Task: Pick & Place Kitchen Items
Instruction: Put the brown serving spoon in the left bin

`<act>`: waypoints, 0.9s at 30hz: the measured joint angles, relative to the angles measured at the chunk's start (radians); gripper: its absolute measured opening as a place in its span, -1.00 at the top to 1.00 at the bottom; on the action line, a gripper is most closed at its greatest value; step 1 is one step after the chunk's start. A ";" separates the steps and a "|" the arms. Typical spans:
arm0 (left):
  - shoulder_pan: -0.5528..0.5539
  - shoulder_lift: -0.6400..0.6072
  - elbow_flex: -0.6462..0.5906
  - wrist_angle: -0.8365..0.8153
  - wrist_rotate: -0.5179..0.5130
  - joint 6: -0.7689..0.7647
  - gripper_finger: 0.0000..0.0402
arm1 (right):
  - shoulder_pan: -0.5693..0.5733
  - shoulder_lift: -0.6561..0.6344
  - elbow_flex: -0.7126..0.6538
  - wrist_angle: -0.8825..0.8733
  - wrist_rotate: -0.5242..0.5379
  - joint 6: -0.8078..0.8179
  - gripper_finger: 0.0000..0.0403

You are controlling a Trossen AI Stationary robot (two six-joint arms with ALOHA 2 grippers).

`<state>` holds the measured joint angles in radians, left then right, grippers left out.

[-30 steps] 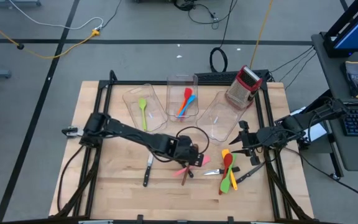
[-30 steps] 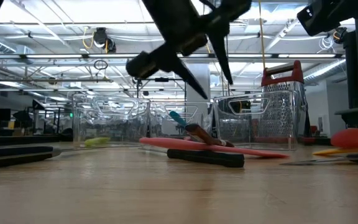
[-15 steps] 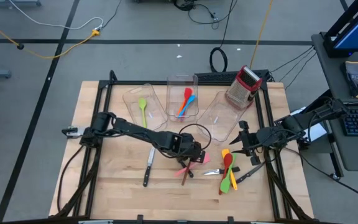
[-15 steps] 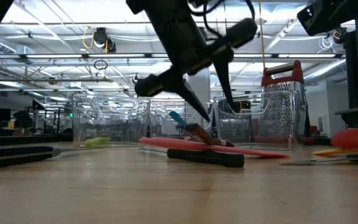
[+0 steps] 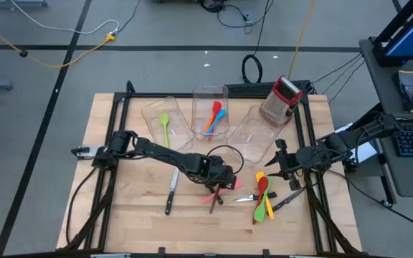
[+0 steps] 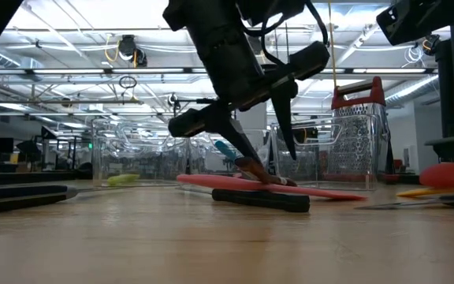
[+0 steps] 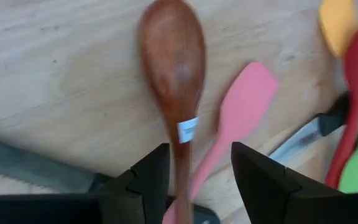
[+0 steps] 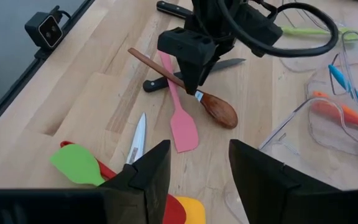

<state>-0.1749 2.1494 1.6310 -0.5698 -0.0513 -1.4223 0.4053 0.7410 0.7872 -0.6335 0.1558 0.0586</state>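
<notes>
Left gripper (image 7: 192, 180) is open, its fingers straddling the brown spoon (image 7: 173, 74) handle near the table's middle, not yet closed. Spoon's long axis runs straight out between the fingers, bowl away from the wrist, pink spatula (image 7: 229, 124) just beside. Right gripper (image 8: 192, 180), open, waits farther off by the red and green utensils.

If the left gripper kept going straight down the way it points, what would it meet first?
Probably the brown spoon: its handle runs between the left gripper's open fingers, crossing the pink spatula.
</notes>
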 joint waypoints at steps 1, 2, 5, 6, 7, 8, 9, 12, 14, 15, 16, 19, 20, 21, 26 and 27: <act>-0.002 0.000 0.000 0.000 0.000 0.001 0.13 | 0.000 0.000 0.000 0.000 0.000 0.000 0.23; -0.004 0.000 0.000 0.005 0.001 0.002 0.13 | 0.000 0.000 0.000 0.000 0.000 0.000 0.23; -0.004 0.000 0.000 0.007 0.001 0.003 0.13 | 0.000 0.000 0.000 0.000 0.000 0.000 0.23; -0.005 0.000 0.000 0.003 0.001 0.003 0.13 | 0.000 0.000 0.000 0.000 0.000 0.000 0.23; -0.005 0.000 0.000 0.002 0.002 0.003 0.13 | 0.000 0.000 0.000 0.000 0.000 0.000 0.23; -0.005 0.000 0.000 0.002 0.002 0.005 0.13 | 0.000 0.000 0.000 0.000 0.000 0.000 0.23; -0.004 0.000 0.000 0.002 0.002 0.005 0.13 | 0.000 0.000 0.000 0.000 0.000 0.000 0.23; -0.004 0.000 0.000 0.001 0.002 0.005 0.13 | 0.000 0.000 0.000 0.000 0.000 0.000 0.23; -0.005 0.000 0.000 -0.005 0.002 0.004 0.13 | 0.000 0.000 0.000 0.000 0.000 0.000 0.23; -0.005 0.000 0.000 -0.006 0.002 0.005 0.13 | 0.000 0.000 0.000 0.000 0.000 0.000 0.23; -0.005 0.000 0.000 -0.005 0.002 0.005 0.13 | 0.000 0.000 0.000 0.000 0.000 0.000 0.23; -0.005 0.000 0.000 -0.006 0.002 0.005 0.13 | 0.000 0.000 0.000 0.000 0.000 0.000 0.23; -0.005 0.000 0.000 -0.006 0.002 0.005 0.13 | 0.000 0.000 0.000 0.000 0.000 0.000 0.23; -0.005 0.000 0.000 -0.006 0.001 0.005 0.13 | 0.000 0.000 0.000 0.000 0.000 0.000 0.23; -0.005 0.035 0.000 0.003 0.016 -0.014 0.13 | 0.000 0.000 0.000 0.000 0.000 0.000 0.23; -0.005 0.042 0.000 0.012 0.022 -0.019 0.13 | 0.000 0.000 0.000 0.001 0.000 0.000 0.23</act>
<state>-0.1799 2.1913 1.6310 -0.5581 -0.0297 -1.4413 0.4053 0.7406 0.7872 -0.6324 0.1558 0.0586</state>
